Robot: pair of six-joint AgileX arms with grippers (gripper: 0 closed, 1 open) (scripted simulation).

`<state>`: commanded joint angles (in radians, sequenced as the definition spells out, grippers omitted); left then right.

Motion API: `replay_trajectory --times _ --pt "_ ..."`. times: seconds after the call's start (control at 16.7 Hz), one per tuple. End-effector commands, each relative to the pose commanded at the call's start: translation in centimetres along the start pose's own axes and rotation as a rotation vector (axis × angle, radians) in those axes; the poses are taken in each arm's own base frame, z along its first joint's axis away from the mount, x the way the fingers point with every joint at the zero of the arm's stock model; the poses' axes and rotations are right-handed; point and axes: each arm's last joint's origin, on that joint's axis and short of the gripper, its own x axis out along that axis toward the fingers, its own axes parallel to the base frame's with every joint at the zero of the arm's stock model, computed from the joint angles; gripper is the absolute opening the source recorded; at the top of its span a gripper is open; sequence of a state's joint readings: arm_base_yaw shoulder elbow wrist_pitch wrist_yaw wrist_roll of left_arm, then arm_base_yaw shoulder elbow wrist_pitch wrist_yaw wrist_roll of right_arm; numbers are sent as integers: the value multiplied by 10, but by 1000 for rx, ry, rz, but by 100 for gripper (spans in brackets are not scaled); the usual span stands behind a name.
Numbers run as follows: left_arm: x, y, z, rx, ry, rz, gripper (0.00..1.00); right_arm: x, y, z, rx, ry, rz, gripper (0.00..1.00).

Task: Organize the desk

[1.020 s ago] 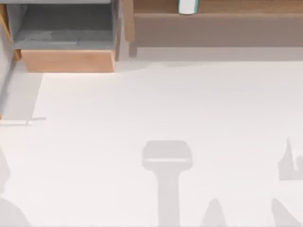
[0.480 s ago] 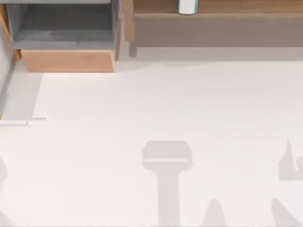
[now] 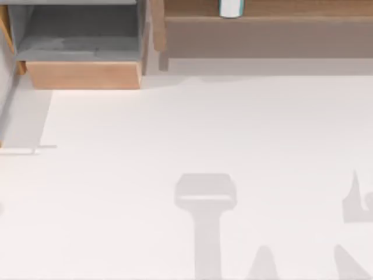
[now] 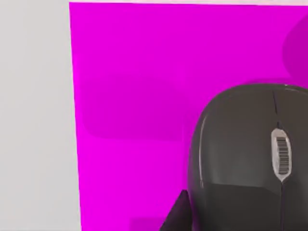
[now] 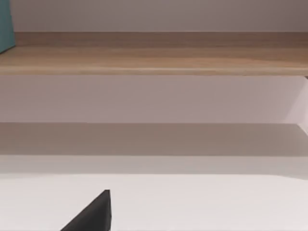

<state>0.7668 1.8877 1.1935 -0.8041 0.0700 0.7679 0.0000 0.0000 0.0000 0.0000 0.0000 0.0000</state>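
The desk [image 3: 204, 128] is a broad white tabletop with an open, grey-lined wooden drawer box [image 3: 81, 74] at the back left and a light-wood raised shelf [image 3: 268, 29] at the back right. In the left wrist view, a dark grey mouse [image 4: 245, 154] lies on a magenta mat [image 4: 134, 96] on the white top. A dark tip of my left gripper [image 4: 178, 214] sits right beside the mouse. In the right wrist view, the shelf [image 5: 154, 57] stands ahead, and a dark tip of my right gripper [image 5: 94, 214] hangs over the tabletop.
A teal-and-white object [image 3: 231, 8] stands on the shelf, and its teal edge [image 5: 6, 24] appears in the right wrist view. Grey arm shadows [image 3: 205, 198] fall across the front of the tabletop. There is open space under the shelf.
The grey shadow at the top view's lower left has slid off the left edge. The drawer box, the shelf and the other shadows have stayed put.
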Motion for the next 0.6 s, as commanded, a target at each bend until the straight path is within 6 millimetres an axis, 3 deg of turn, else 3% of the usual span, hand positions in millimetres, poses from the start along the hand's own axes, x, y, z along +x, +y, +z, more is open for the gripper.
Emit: replay_trajectory --times 0.06,0.6 --pt "0 0 0 0 0 0 0 0 0 0 0 0 0 100" --pt "0 0 0 0 0 0 68 0 0 0 0 0 0 100"
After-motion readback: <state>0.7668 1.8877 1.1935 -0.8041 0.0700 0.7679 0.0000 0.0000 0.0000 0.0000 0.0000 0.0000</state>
